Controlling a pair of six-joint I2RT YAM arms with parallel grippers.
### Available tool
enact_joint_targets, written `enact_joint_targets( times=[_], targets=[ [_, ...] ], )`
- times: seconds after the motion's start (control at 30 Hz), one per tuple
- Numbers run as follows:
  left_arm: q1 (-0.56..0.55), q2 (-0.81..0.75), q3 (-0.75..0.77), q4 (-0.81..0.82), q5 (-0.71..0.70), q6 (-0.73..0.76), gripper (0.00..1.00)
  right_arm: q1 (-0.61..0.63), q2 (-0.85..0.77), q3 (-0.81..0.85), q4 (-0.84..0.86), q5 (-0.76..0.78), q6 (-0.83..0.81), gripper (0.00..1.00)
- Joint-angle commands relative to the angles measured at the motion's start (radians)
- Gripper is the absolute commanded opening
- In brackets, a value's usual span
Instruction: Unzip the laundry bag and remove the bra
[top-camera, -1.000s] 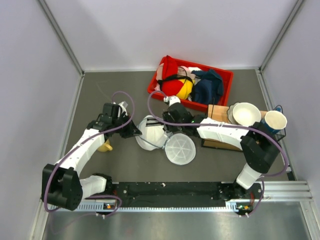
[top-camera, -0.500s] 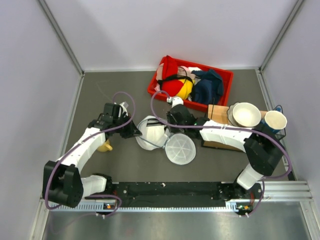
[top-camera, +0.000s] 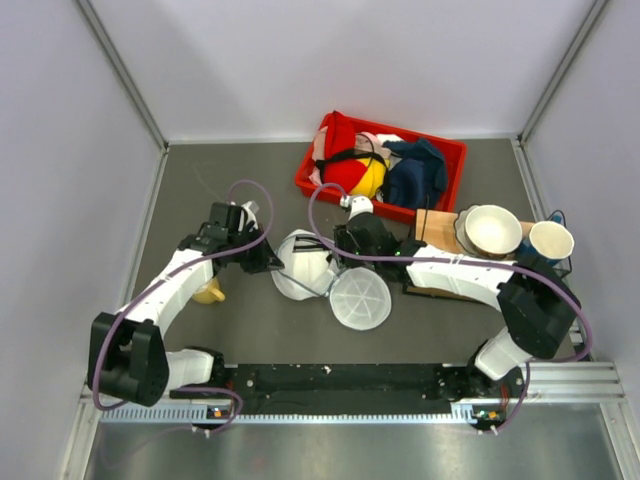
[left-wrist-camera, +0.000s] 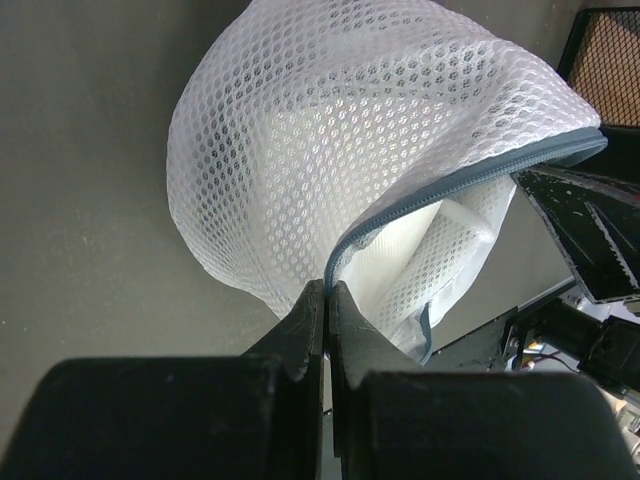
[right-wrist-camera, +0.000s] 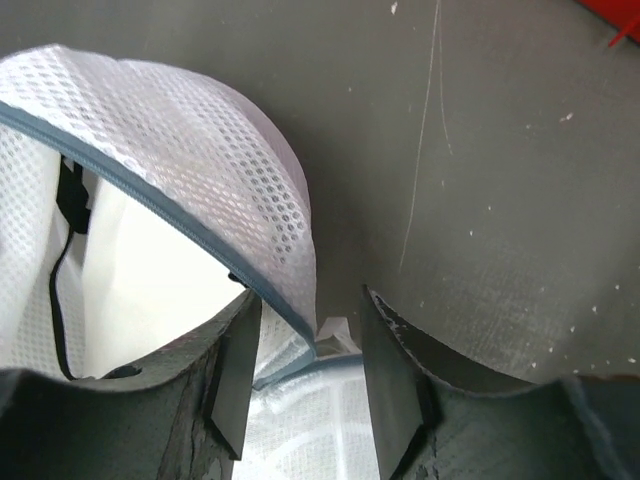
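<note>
The laundry bag (top-camera: 305, 265) lies open at mid-table as two white mesh domes, the second dome (top-camera: 360, 297) showing its spoked disc. My left gripper (top-camera: 274, 266) is shut on the bag's grey zipper edge; in the left wrist view the jaws (left-wrist-camera: 327, 292) pinch that edge below the mesh dome (left-wrist-camera: 320, 140). My right gripper (top-camera: 336, 262) stands open astride the zipper's end (right-wrist-camera: 308, 322), with the white pull tab (right-wrist-camera: 336, 336) between its fingers. Inside the bag (right-wrist-camera: 190, 150) the bra shows only as pale lining and a thin black strap (right-wrist-camera: 57, 262).
A red bin (top-camera: 452, 152) at the back holds a red-and-yellow rounded garment (top-camera: 350, 173) and a navy cloth (top-camera: 415, 175). To the right stand a brown box (top-camera: 435, 228), a white bowl (top-camera: 492, 230) and a cup (top-camera: 551, 242). A yellow object (top-camera: 210, 293) lies under the left arm.
My right wrist has shifted slightly to the right beside the bag. The left arm and the bag have hardly moved.
</note>
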Motion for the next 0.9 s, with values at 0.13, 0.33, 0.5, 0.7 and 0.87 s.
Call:
enact_joint_targets(
  times=[0.13, 0.33, 0.5, 0.7, 0.87],
  targets=[
    [0.007, 0.011, 0.054, 0.006, -0.015, 0.029, 0.0, 0.011, -0.005, 0.009, 0.057, 0.029, 0.012, 0.19],
    [0.005, 0.002, 0.065, 0.0, 0.002, 0.071, 0.0, 0.011, -0.02, 0.017, 0.057, 0.03, -0.005, 0.0],
    [0.004, -0.008, 0.189, -0.184, -0.157, 0.143, 0.55, 0.014, -0.055, 0.032, 0.002, 0.007, -0.028, 0.0],
    [-0.016, -0.182, 0.272, -0.208, -0.174, 0.151, 0.91, 0.023, -0.084, 0.046, -0.041, -0.04, -0.014, 0.0],
    [-0.096, -0.263, 0.216, -0.022, 0.092, -0.002, 0.73, 0.023, -0.1, 0.054, -0.053, -0.071, 0.014, 0.0]
  ],
)
